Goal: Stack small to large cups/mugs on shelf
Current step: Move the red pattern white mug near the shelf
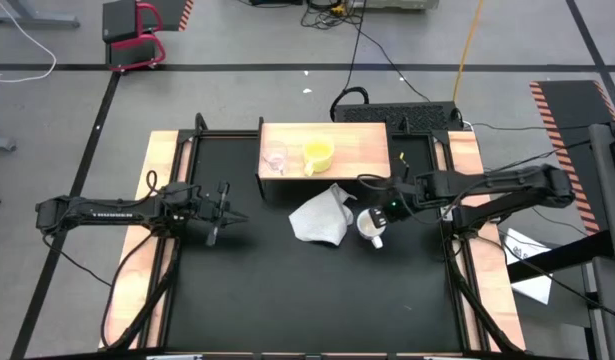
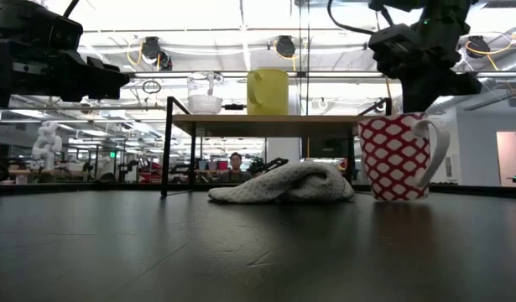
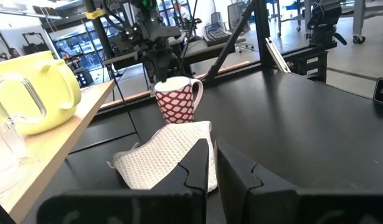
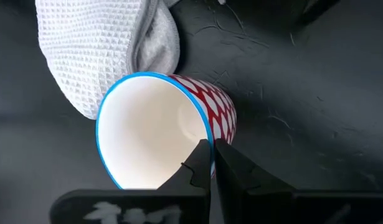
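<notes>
Two of the three vessels already stand on the shelf [image 1: 357, 150]: the tiny clear glass cup [image 1: 276, 158] and, just beside it at its 3 o'clock in the overhead view, the yellow cup [image 1: 318, 154]. They sit side by side, not nested, so no stacking shows yet. The third, the red-and-white patterned mug [image 2: 394, 156], stands upright on the black tabletop [image 1: 287, 290], off the shelf at about 5 o'clock from the yellow cup and just at 3 o'clock of the crumpled grey-white cloth [image 1: 321, 217]. The right gripper [image 4: 212, 163] hangs directly above the mug's rim with its fingers pressed together; they close over the blue rim edge in the wrist view, and whether they actually pinch the wall I cannot tell. The left gripper [image 3: 213, 163] waits well apart at 9 o'clock of the table, its fingers nearly together on nothing. By my reckoning the job is perhaps midway: the mug has yet to reach the shelf, and the nesting by size remains to be done.
</notes>
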Motion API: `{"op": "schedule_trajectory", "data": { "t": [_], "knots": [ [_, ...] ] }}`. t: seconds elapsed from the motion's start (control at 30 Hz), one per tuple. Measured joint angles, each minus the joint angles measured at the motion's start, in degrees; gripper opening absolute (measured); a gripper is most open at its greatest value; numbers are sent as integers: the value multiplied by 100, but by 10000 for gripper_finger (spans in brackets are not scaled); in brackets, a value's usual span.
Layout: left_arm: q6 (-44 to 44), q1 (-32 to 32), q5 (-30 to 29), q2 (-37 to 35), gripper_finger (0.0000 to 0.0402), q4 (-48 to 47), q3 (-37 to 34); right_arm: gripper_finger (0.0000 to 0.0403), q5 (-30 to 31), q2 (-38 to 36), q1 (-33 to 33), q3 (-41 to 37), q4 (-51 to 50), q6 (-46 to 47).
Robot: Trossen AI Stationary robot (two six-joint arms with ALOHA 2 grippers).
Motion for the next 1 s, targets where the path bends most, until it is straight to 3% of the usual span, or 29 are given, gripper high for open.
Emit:
{"op": "schedule_trajectory", "data": {
  "t": [0.37,1.0],
  "knots": [
    [41,0,-2,0,31,-2,0,0,2,-329,-2,-643,772,308],
    [1,1,0,1,31,-26,0,7,7,-467,-2,-683,1014,218]
  ]
}}
